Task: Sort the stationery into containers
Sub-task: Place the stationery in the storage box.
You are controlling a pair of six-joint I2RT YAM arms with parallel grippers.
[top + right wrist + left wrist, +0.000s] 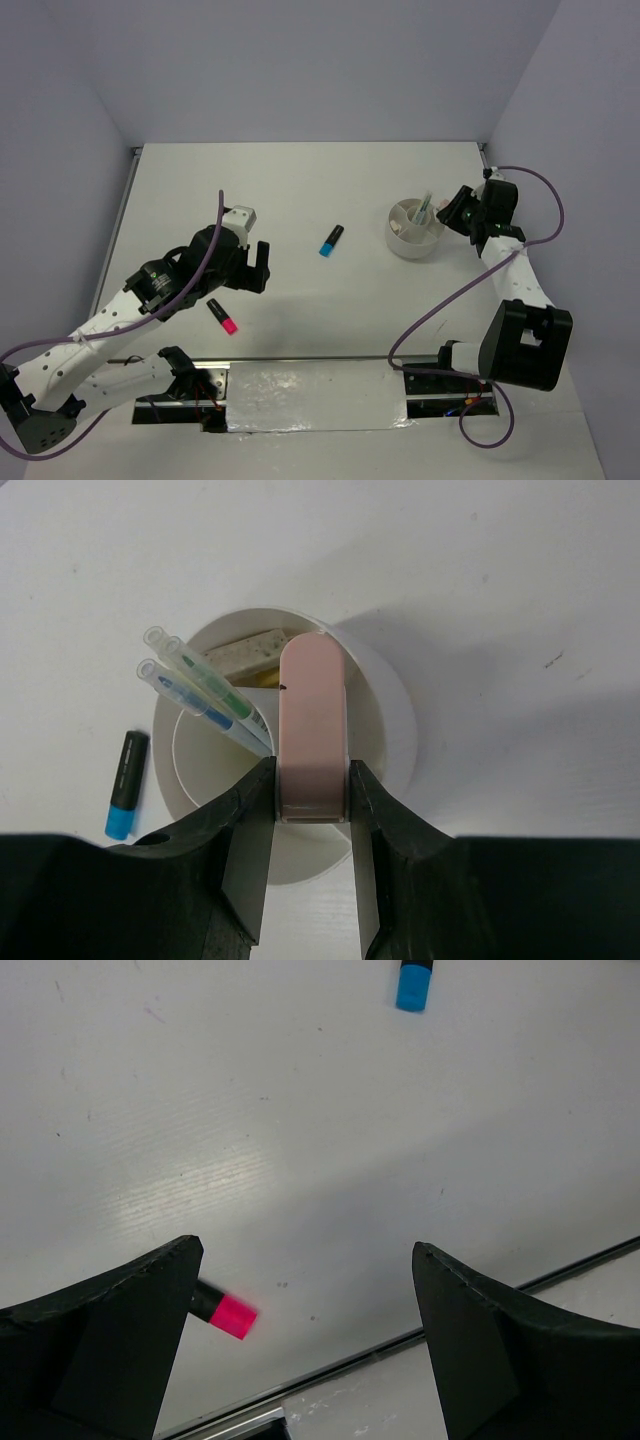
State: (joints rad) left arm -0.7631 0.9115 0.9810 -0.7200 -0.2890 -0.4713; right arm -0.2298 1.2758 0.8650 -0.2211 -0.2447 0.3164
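Right gripper is clamped on one end of a pink block, holding it over the white tub beside the pens already inside. It looks lined up for a drop. Left gripper hangs wide open above the table, with the pink highlighter at one finger, probably the next pick. The blue marker lies well apart.

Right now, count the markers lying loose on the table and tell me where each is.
2. The blue-ended marker lies mid-table, left of the white tub; the pink-ended marker lies nearer the front, beside the left arm. The arms could hide others.
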